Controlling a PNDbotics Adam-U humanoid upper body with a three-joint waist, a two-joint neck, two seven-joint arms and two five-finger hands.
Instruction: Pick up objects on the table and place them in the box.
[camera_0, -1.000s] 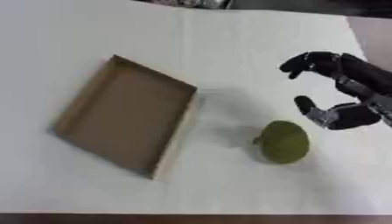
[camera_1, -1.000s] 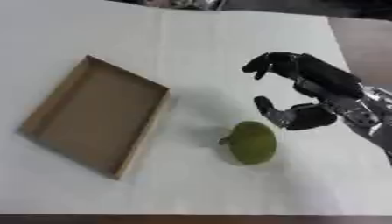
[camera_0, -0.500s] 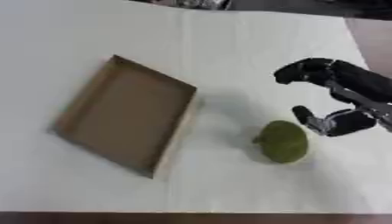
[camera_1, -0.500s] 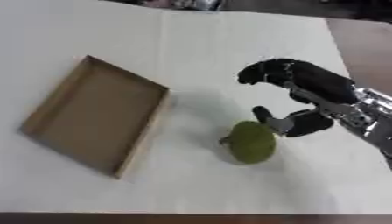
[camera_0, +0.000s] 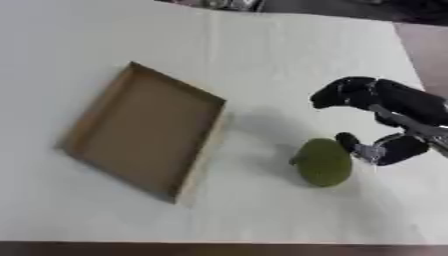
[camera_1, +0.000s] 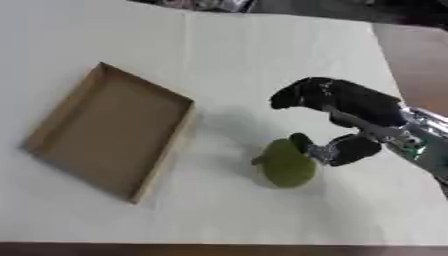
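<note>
A green pear-shaped fruit (camera_1: 284, 164) lies on the white table, right of centre. My right hand (camera_1: 354, 107) comes in from the right and hovers over the fruit's right side. Its fingers (camera_1: 302, 95) arch above and beyond the fruit without closing on it. The thumb (camera_1: 304, 142) is above the fruit's upper right edge. A shallow cardboard box (camera_0: 144, 127) lies askew at the left with nothing inside it. My left hand appears in neither view.
The white tablecloth (camera_0: 262, 55) covers most of the view and has a fold line running up the middle. A brown strip of table edge (camera_0: 219, 248) runs along the bottom. Dark objects show at the far top edge.
My right hand has moved left and down toward the fruit, until its thumb is above the fruit's edge. The fruit and the box have stayed in place.
</note>
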